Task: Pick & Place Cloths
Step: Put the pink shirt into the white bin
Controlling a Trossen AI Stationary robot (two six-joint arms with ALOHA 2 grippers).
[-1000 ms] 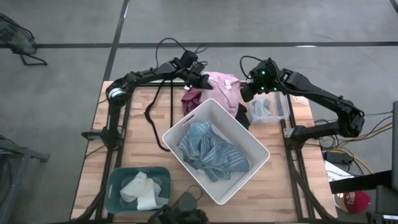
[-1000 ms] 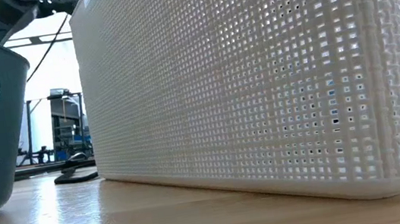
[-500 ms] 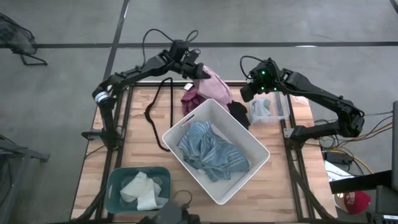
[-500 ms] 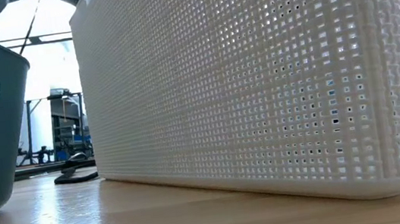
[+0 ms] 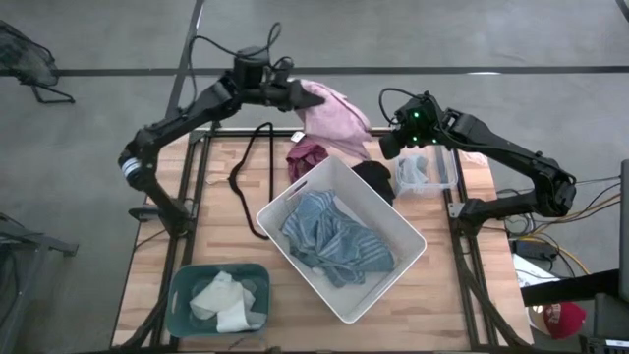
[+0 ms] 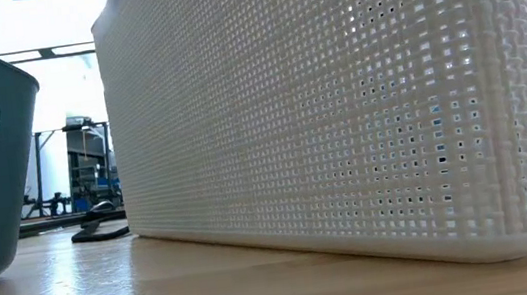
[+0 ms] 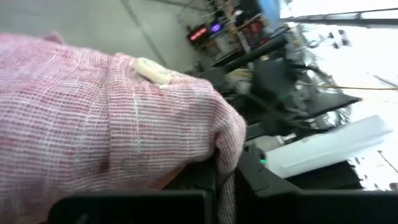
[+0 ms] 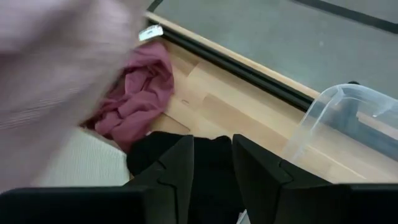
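My left gripper is raised above the table's far edge and shut on the pink cloth, whose white tag shows in the left wrist view. The maroon cloth and the black cloth lie on the wood by the white basket's far side. My right gripper is open, its fingers well above the black cloth. The blue striped cloth lies in the white basket. A cream-white cloth lies in the teal bin, a grey one in the clear tub. My left gripper pinches a fold of the pink cloth between its two fingers, which point roughly level toward the table's right. The cloth drapes over the fingers and hangs below and to the right of them, slack. Whether its lower end still rests on the table, I cannot tell.
The white mesh basket sits in the table's middle and fills the low view. The teal bin stands at the near left corner, the clear tub at the far right. A thin black cable loops over the left wood.
My left gripper has risen and swung toward the table's far left, keeping its hold. The pink cloth has been drawn up off the pile beside the maroon cloth and now hangs from the gripper above the far edge. My right arm has kept still.
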